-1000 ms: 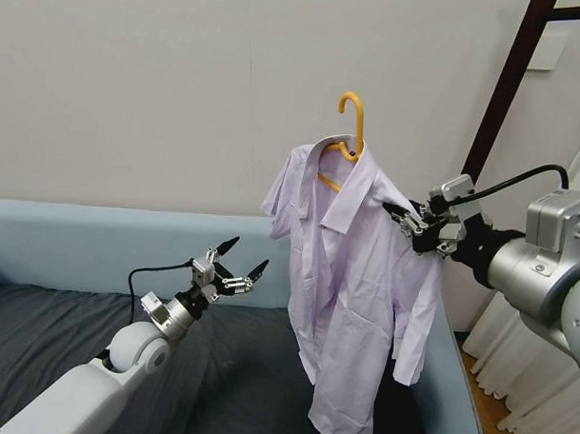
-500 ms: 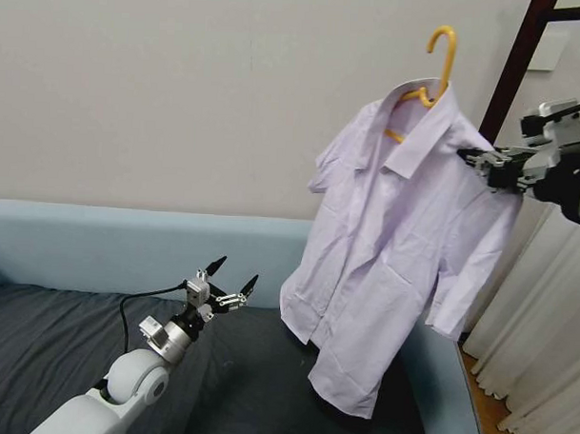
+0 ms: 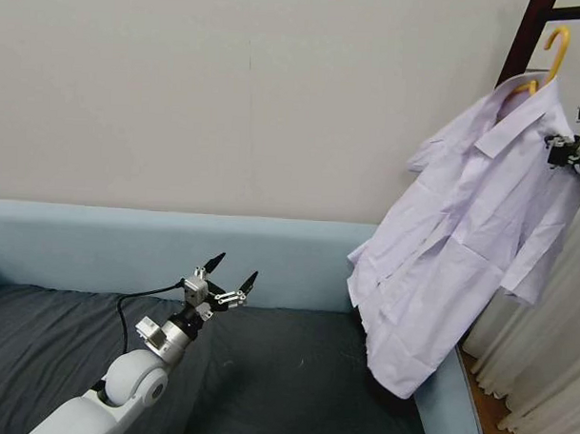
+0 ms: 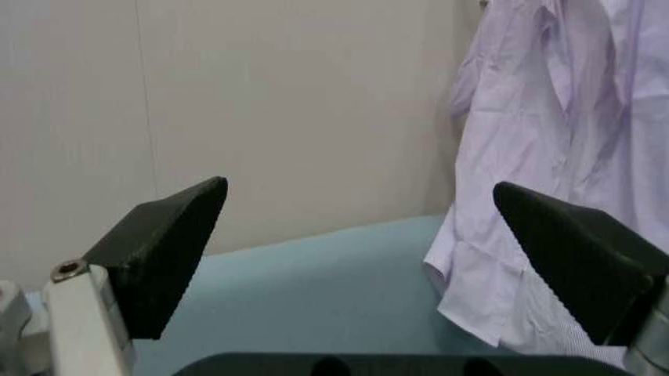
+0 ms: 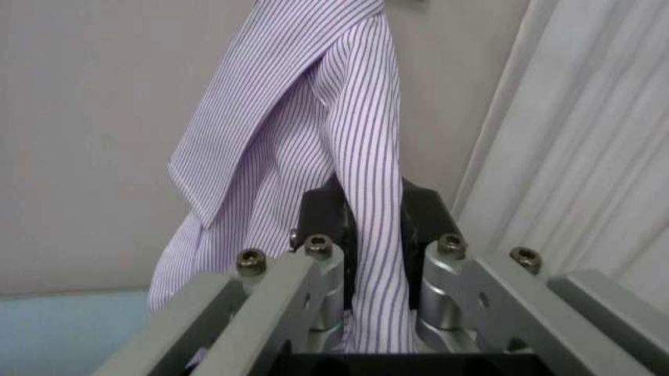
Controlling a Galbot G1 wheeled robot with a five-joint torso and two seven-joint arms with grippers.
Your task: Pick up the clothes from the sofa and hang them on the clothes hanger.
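1. The right gripper (image 3: 559, 150) was closed on a fold of the pale lilac pinstriped cotton shirt (image 3: 461, 242). In the right wrist view the cloth ran down between the two black pads (image 5: 319, 211) with no gap apparent.
2. The shirt hung on a yellow plastic hook-topped hanger (image 3: 556, 50). Collar and hook sat above the fingers, and the body and hem draped well below them and off to one side.
3. The left gripper (image 3: 233, 270) was spread wide and held nothing. It was above the dark grey seat of the light blue sofa (image 3: 99, 239), well apart from the shirt.
4. Risk: the grip was on thin cloth, not on the hanger. A jolt or a quick swing could pull the fold out from between the pads and drop shirt and hanger together.
5. Risk: the hanger rode loose inside the shirt. If the shirt tilted further, one shoulder could slide off the hanger arm.
6. Risk: the hook was not held directly, so its heading was poorly controlled. It stood just beside the dark brown wooden post (image 3: 517, 53), and a rail ran out from the post just above the hook, so it could strike the post or miss.
7. Risk: the hem trailed low near the sofa end, with a white curtain (image 3: 542, 369) below the fingers. Either could snag the cloth and drag it.
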